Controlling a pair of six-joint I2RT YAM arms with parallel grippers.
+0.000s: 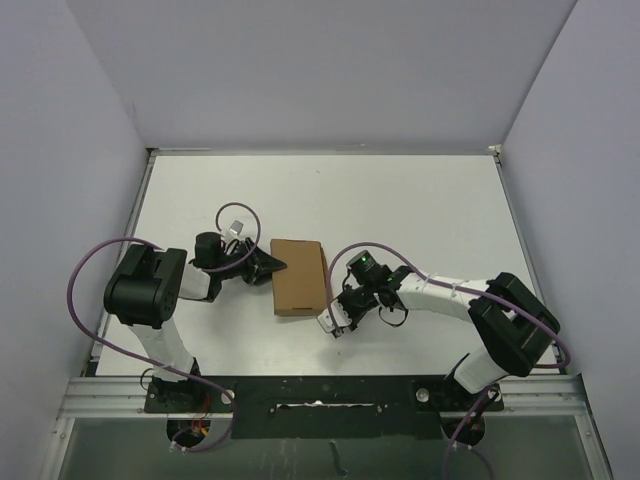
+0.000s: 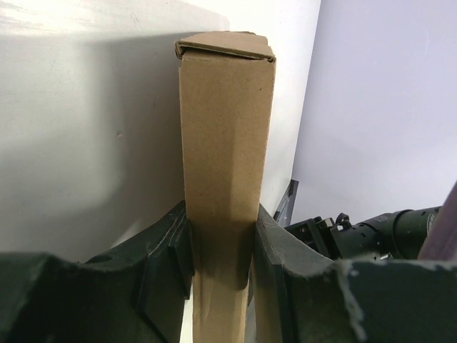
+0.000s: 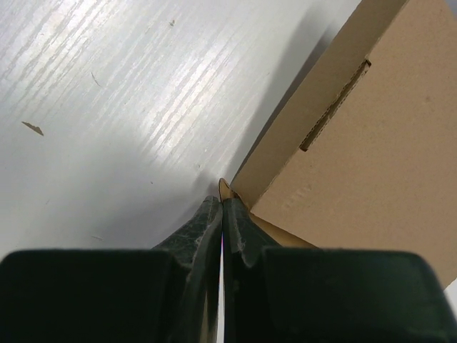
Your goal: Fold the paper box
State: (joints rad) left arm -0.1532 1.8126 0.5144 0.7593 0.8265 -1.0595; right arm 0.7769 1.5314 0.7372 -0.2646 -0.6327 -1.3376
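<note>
The paper box (image 1: 298, 276) lies mid table (image 1: 420, 200), with the left tool (image 1: 272, 267) clamped across its left edge. The right tool (image 1: 334, 325) is clenched at the near right corner. I'd press that corner in gently while the left holds firm.

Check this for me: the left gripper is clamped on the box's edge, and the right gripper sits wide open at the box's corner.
One thing is wrong. The right gripper is not wide open: the right wrist view shows its fingers closed together at the corner of the box. The left gripper is indeed clamped on the box's edge.
</note>
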